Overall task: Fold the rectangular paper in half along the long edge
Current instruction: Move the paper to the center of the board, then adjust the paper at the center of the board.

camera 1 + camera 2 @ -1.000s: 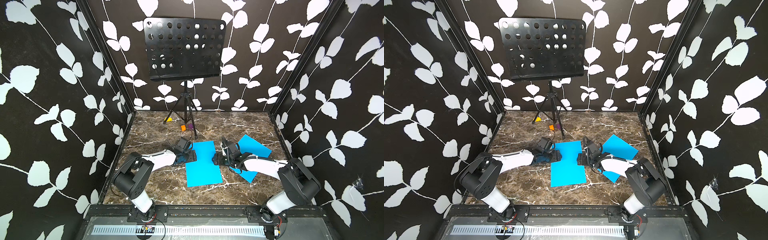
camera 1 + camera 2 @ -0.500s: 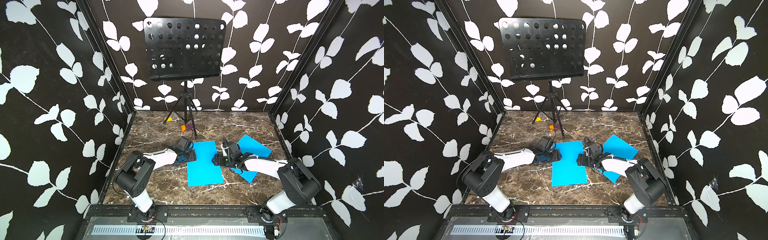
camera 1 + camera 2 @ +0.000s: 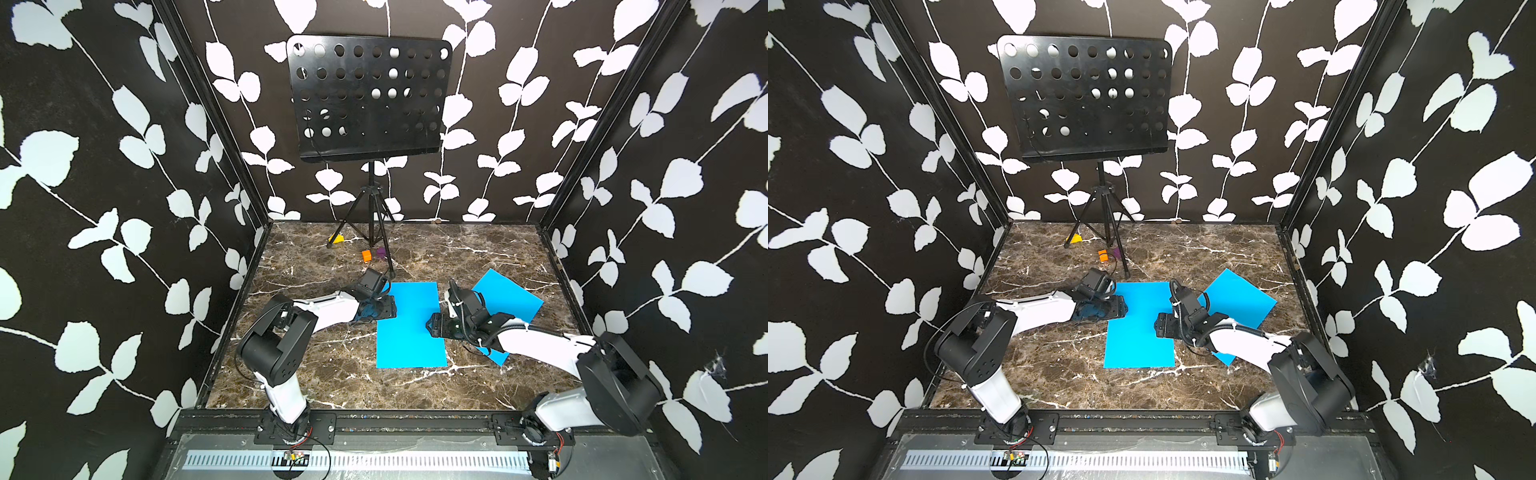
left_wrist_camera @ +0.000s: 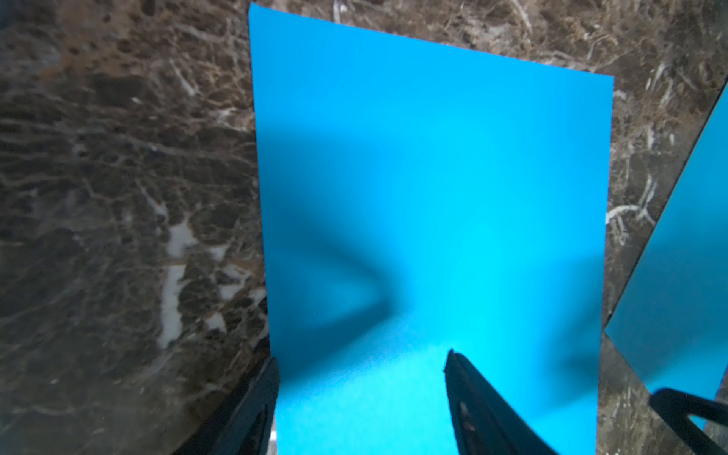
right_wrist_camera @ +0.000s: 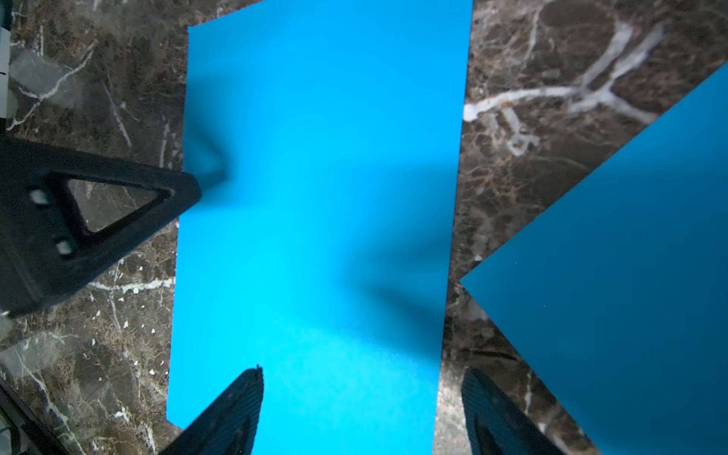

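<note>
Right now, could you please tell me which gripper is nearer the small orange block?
Left. The left gripper sits robot-side of the small orange block, at the central blue paper sheet's edge; the right gripper is across that sheet, farther off.

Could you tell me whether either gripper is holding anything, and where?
Nothing is held: the left gripper and right gripper stand open, each astride one long edge of the flat paper.

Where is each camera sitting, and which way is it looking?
Top views: high in front, looking down on the table, blue paper, left arm with left claw, right arm with right claw.
Left wrist: rides the left arm, looks past its open claw across the paper.
Right wrist: rides the right arm, looks past its open claw at the paper; left claw opposite.
Shared: all views show that paper.
</note>
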You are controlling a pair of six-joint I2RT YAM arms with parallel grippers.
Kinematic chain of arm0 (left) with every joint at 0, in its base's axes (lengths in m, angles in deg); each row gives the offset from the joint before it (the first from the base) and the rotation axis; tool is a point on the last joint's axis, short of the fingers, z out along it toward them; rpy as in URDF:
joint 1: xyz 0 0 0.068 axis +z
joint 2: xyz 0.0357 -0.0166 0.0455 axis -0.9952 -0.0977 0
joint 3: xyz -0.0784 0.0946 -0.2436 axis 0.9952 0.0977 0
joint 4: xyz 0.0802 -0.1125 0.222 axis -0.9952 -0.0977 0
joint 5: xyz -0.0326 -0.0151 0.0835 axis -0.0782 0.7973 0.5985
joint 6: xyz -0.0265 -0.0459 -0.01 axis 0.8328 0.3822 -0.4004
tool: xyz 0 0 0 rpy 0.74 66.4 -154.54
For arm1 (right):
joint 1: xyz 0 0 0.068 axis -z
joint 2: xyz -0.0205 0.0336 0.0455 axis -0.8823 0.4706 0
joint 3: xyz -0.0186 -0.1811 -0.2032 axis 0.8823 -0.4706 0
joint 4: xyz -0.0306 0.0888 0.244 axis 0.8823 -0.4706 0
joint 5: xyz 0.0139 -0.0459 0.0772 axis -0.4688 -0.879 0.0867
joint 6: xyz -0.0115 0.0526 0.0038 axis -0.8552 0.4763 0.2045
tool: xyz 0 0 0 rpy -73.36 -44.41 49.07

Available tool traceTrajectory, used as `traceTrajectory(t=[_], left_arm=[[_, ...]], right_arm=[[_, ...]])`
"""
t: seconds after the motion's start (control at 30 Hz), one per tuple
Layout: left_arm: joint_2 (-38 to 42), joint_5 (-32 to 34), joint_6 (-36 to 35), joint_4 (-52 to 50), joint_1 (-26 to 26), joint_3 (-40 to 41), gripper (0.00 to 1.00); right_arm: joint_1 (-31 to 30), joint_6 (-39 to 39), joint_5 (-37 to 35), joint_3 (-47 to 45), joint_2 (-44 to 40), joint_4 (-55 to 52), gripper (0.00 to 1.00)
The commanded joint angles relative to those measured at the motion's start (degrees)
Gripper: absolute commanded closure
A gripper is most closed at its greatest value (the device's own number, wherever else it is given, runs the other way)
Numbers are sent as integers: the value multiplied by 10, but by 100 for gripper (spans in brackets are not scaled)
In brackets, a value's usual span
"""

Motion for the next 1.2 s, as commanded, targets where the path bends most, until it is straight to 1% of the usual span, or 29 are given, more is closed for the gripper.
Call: traceTrajectory(t=[0.0, 0.1, 0.17, 0.2, 0.27, 0.4, 0.5, 0.6, 0.7, 0.83, 0.93, 1.03, 1.07, 1.17], left_arm=[[-11, -2, -1, -43, -4, 15, 29], [26, 16, -9, -61, -4, 12, 17], [52, 27, -16, -81, -4, 8, 7], [62, 32, -17, -87, -4, 8, 5], [82, 43, -18, -100, -4, 11, 1], [110, 52, -12, -107, -4, 29, 1], [119, 48, -6, -112, -4, 37, 2], [130, 54, 3, -115, -4, 44, 7], [139, 57, 5, -122, -4, 44, 10], [133, 38, 3, -121, -6, 34, 15], [125, 32, 6, -122, -13, 27, 18], [121, 31, 10, -123, -26, 23, 21], [119, 31, 12, -126, -30, 22, 25], [115, 34, 19, -128, -45, 21, 29]], right_arm=[[-14, -12, -30, 0, -18, -27, 21], [-25, -16, -34, 0, -18, -28, 20], [-38, -8, -31, -4, -13, -24, 21], [-42, -5, -28, -6, -10, -23, 21], [-50, 6, -24, -13, -5, -21, 21], [-66, 23, -6, -26, 9, -11, 24], [-85, 34, 7, -27, 26, -3, 28], [-107, 44, 7, -22, 41, 6, 29], [-123, 25, -1, 3, 47, -14, 29], [-134, 2, 38, 27, 66, -9, 28], [-136, -11, 27, 30, 49, -7, 25], [-122, -39, -40, 34, 11, -22, 23], [-106, -50, -52, 37, 3, -25, 22], [-47, -81, -51, 53, 7, -20, 21]])
